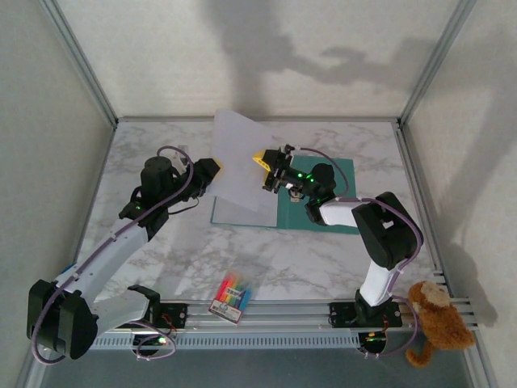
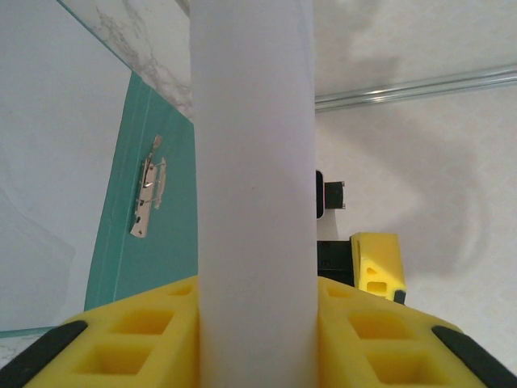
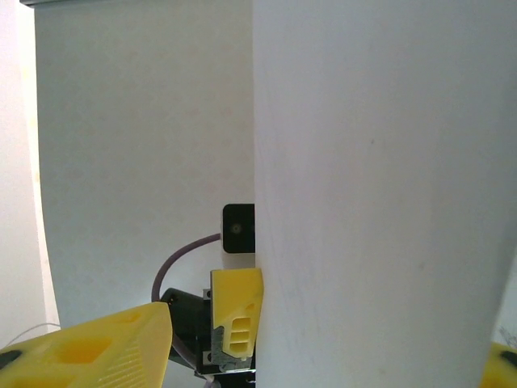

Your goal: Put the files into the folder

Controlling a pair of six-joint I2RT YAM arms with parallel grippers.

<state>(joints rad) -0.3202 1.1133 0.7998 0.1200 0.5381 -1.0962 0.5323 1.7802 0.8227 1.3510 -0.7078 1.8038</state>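
Note:
A white file sheet (image 1: 238, 158) stands raised and tilted over the left half of the open teal folder (image 1: 323, 194). My left gripper (image 1: 208, 174) is shut on the sheet's left edge; in the left wrist view the sheet (image 2: 254, 162) runs up between the yellow fingers (image 2: 145, 331). My right gripper (image 1: 271, 170) is at the sheet's right edge, open, with the sheet (image 3: 380, 202) between its wide-apart fingers (image 3: 97, 347). The folder's inner cover (image 2: 153, 250) and metal clip (image 2: 148, 198) lie below. Another white sheet (image 2: 48, 202) lies flat left of the clip.
A packet of coloured pens (image 1: 233, 295) lies near the front rail. A brown stuffed toy (image 1: 436, 319) sits at the front right corner. Aluminium frame posts and white walls enclose the marble table (image 1: 186, 250).

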